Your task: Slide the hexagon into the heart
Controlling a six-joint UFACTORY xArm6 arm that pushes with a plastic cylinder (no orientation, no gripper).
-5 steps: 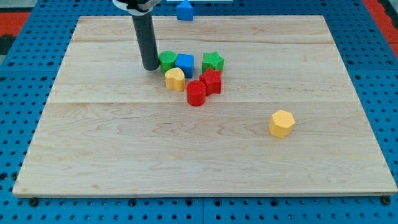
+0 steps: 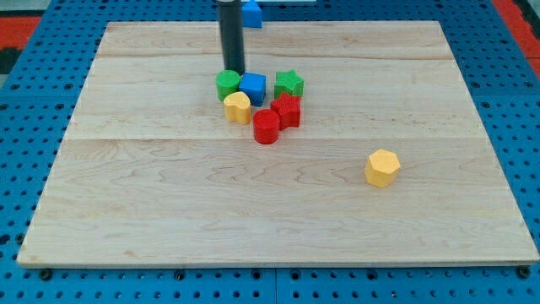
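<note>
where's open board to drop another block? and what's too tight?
Free: the whole strip along the view's bottom of the wooden board, the view's left side, and the view's right around the lone yellow hexagon. Crowded: the cluster at top centre, from green cylinder to red cylinder, with my tip just above it.

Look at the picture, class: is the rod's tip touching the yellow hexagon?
No. My tip sits at the view's top edge of the cluster, by the green block and blue block, far from the yellow hexagon.
</note>
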